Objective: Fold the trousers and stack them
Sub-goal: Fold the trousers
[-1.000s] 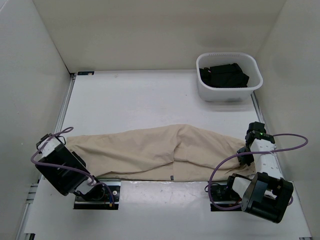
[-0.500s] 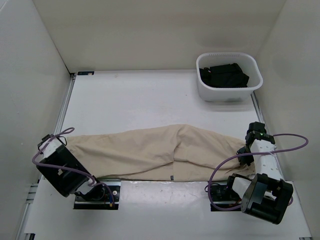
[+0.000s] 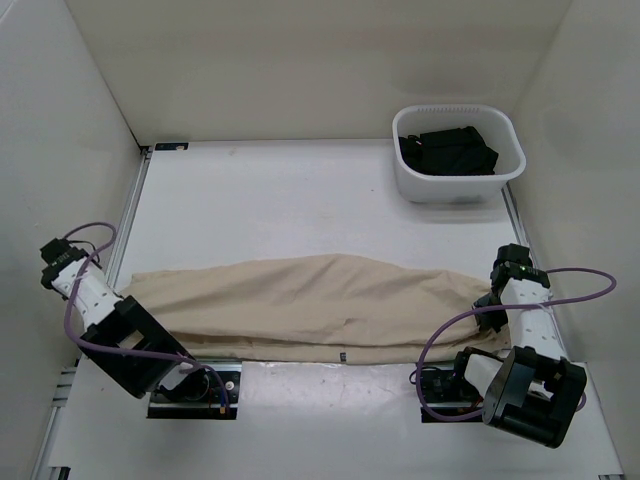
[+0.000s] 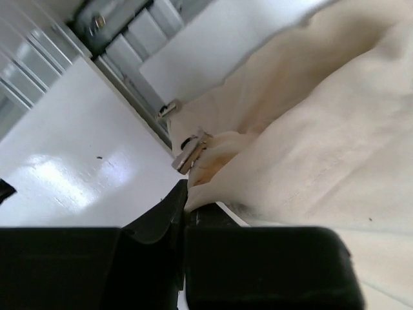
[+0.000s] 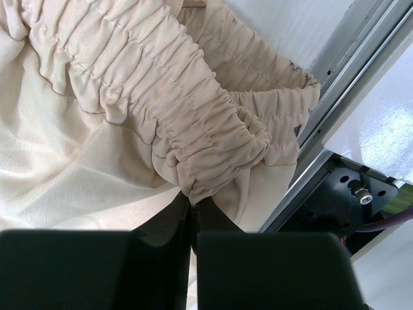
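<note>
Top external view: the trousers [image 3: 310,305] lie stretched along the surface [image 3: 280,200], nearside of the white bin [image 3: 450,188]. The left tool [image 4: 184,201] pinches the leg end and the right tool [image 5: 192,204] the waistband. The likely next move is folding one end over the other.

White table [image 3: 300,200], glossy, metal rails [image 3: 128,220] along its sides. Plain off-white walls [image 3: 300,60] on three sides.

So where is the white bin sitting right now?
In the top view, the white bin sits in the far right corner of the table, apart from the trousers.
</note>
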Available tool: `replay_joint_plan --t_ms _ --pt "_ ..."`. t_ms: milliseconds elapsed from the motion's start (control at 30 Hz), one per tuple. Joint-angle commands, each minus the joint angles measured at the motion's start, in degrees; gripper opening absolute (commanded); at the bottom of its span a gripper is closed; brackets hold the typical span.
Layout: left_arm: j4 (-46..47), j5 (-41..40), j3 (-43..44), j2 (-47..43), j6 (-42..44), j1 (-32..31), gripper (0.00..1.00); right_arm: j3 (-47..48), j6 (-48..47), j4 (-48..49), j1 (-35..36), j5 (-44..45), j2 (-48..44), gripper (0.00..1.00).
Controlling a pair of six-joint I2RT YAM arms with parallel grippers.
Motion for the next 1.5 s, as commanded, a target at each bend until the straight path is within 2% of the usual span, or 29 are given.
replay_joint_plan --t_ms 0,167,200,233,267,300,333,367,467,567,600,633,700,833,933,967,1000,1100,1133,1267,1467 --pt "3.2 -4.6 -4.2 0.8 0.0 0.5 0.14 1.5 0.1 -1.5 -0.2 2.5 0.1 0.0" --pt "8.2 -6.6 -9.9 1.9 0.0 1.0 0.14 3.3 2.5 -4.7 -0.8 5.8 0.6 0.0" --pt "8.2 -6.6 -10.5 1.9 0.0 1.0 0.14 3.3 3.0 -4.7 -0.8 7.2 0.6 0.03" --pt "8.2 -6.6 -10.5 2.6 0.0 1.5 0.14 3.3 3.6 -4.7 -0.8 7.2 0.6 0.11" --pt "8.7 -6.6 -10.5 3.5 0.0 1.5 0.2 3.3 3.6 -4.7 -0.8 7.2 0.6 0.24" --pt "8.7 -6.6 -10.5 3.5 0.0 1.5 0.34 3.3 3.6 -4.7 -0.8 7.2 1.2 0.43" --pt "8.7 -6.6 -9.7 4.3 0.0 1.5 0.6 4.0 3.1 -4.7 -0.8 7.2 1.8 0.73" --pt "8.7 -5.8 -7.9 4.3 0.0 2.1 0.66 4.0 3.1 -4.7 -0.8 7.2 1.8 0.78" --pt "5.0 -1.9 -2.5 4.3 0.0 2.1 0.73 7.4 1.2 -5.8 1.1 6.6 1.9 0.81" --pt "0.5 1.6 6.0 3.7 0.0 1.6 0.73 15.2 1.2 -8.8 8.1 14.0 1.1 0.81" --pt "-1.1 2.6 9.2 3.7 0.0 1.1 0.73 17.5 1.2 -10.7 10.2 16.0 1.1 0.81" --pt "-4.5 3.3 10.2 3.7 0.0 0.2 0.73 21.3 1.2 -11.4 14.7 17.5 1.8 0.81" --pt "-7.2 4.5 10.2 3.2 0.0 -3.1 0.73 23.7 1.2 -12.0 18.6 18.7 4.4 0.81" --pt "-7.7 6.0 3.3 3.2 0.0 -10.2 0.71 23.6 4.5 -12.8 26.6 16.8 9.9 0.73" --pt "-3.4 5.5 -5.3 3.2 0.0 -17.5 0.69 17.0 8.0 -6.8 27.9 11.6 11.9 0.5" --pt "-1.4 4.2 -7.2 4.0 0.0 -19.0 0.69 15.2 8.7 -5.3 27.9 10.1 12.0 0.35" --pt "1.0 2.8 -8.7 5.4 0.0 -20.0 0.67 13.6 9.5 -3.8 27.3 8.9 12.6 0.28" --pt "9.0 -1.2 -10.5 8.8 0.0 -20.5 0.63 8.9 10.1 1.7 25.9 5.3 14.8 0.06" --pt "10.5 -2.4 -10.5 11.1 0.0 -20.5 0.61 8.4 9.1 2.8 25.3 4.4 17.3 0.03" --pt "14.3 -0.6 -6.8 16.1 0.0 -21.2 0.62 7.8 5.6 8.2 22.7 3.5 25.6 0.0" --pt "16.4 0.7 1.8 24.2 0.0 -23.3 0.64 18.1 2.0 12.3 16.5 5.9 36.5 0.0"
